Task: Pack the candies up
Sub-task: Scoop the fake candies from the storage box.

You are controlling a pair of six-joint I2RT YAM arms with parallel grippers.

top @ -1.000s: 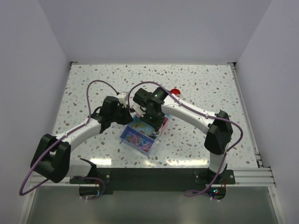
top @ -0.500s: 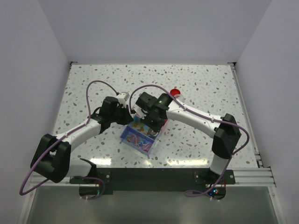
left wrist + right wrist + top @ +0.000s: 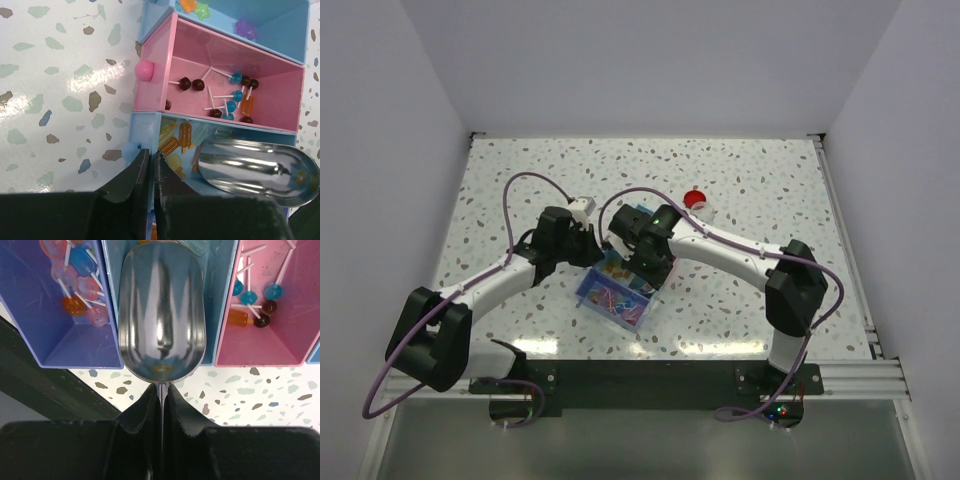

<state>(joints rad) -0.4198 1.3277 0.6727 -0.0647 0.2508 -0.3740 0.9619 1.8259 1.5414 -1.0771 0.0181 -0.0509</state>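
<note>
The candies lie in a tray (image 3: 612,296) of coloured compartments. Lollipops (image 3: 235,95) sit in the pink compartment (image 3: 170,45), and orange and yellow ice-lolly sweets (image 3: 176,142) in the light blue one. Pink, blue and orange lollipops (image 3: 75,275) fill a corner of the purple compartment (image 3: 30,315). My left gripper (image 3: 151,162) is shut on the light blue compartment's end wall (image 3: 145,127). A metal scoop (image 3: 162,310) is held by its thin handle in my shut right gripper (image 3: 161,392). Its empty bowl hangs over the light blue compartment.
A round red lid (image 3: 696,198) lies on the speckled table (image 3: 770,180) behind the right arm. Another blue compartment (image 3: 280,25) beyond the pink one holds a few orange, green and purple sweets. Both arms crowd over the tray.
The right arm has shifted slightly, lowering the scoop a little toward the tray. The left gripper has kept its hold and place.
</note>
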